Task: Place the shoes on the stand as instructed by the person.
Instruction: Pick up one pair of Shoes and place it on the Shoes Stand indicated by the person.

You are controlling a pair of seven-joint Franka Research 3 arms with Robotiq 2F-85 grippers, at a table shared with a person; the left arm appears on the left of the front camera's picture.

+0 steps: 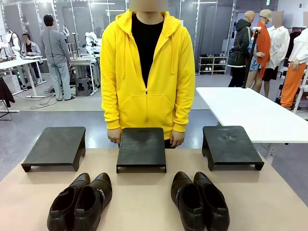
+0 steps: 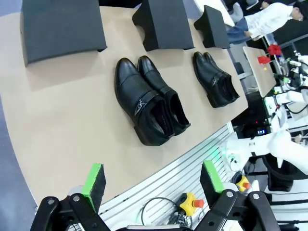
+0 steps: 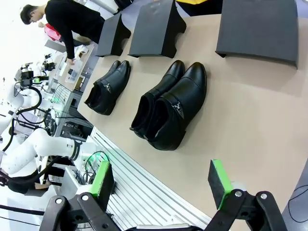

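Of the black shoes, one pair (image 1: 79, 202) sits at the front view's lower left and the other pair (image 1: 199, 201) at lower right, both on the bench (image 1: 144, 192) just below three black stands (image 1: 141, 148) in a row. The person (image 1: 147, 72) stands at top centre behind the middle one. At the bottom of their wrist views, the left claw (image 2: 153, 179) and the right claw (image 3: 161, 182) are both released, grasping nothing.

left fingers (image 2: 95, 181), right fingers (image 3: 219, 183) spread, apparently empty
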